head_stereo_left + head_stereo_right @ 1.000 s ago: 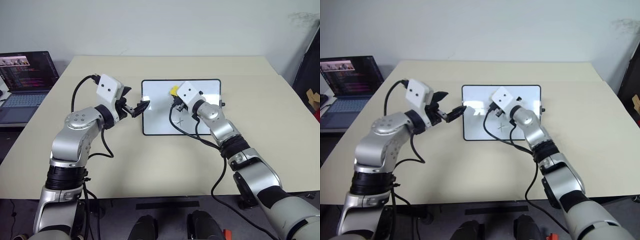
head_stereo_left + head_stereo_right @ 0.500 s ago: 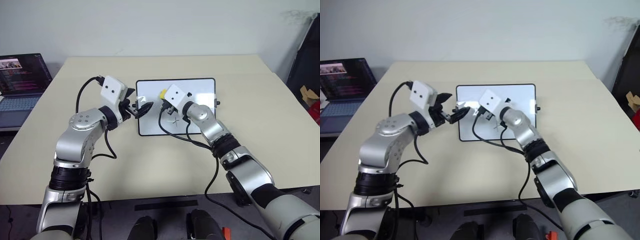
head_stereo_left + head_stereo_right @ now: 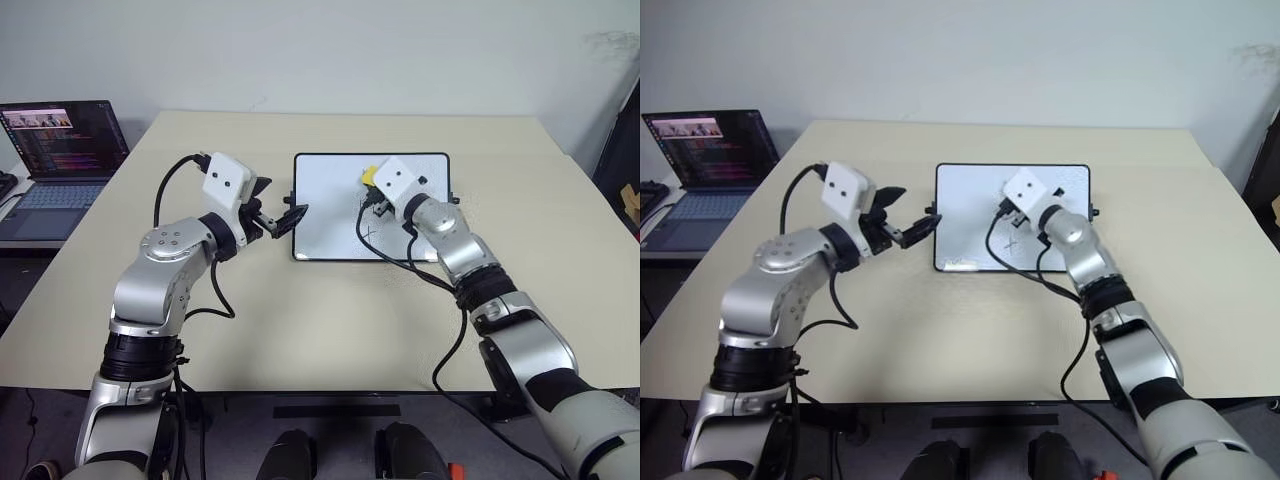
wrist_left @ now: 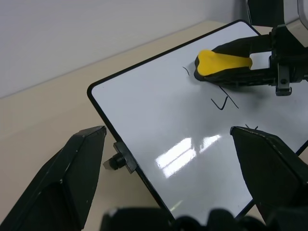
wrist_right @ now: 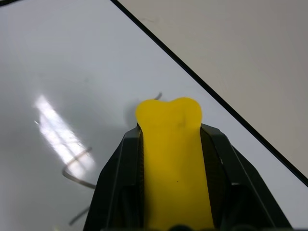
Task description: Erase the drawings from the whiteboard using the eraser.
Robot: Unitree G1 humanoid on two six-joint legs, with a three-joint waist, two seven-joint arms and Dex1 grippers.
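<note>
beige tabletop (image 3: 300,320) carries the whiteboard (image 3: 330,215); the right hand (image 3: 378,196), clenched on the yellow eraser (image 4: 221,63), is mid-wipe at the top mark. left hand (image 3: 285,218) hangs released beside the frame. next, i judge, drag the eraser down over the remaining drawings (image 4: 224,102).

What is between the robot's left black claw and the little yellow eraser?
Bare glossy white whiteboard, seen in the left wrist view: the open left gripper faces the yellow eraser across it, with thin black marks near the eraser.

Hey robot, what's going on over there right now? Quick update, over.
Right gripper shut on eraser, pressed to whiteboard at the drawings. Left gripper open at the board's left edge. Nothing in the way.
</note>
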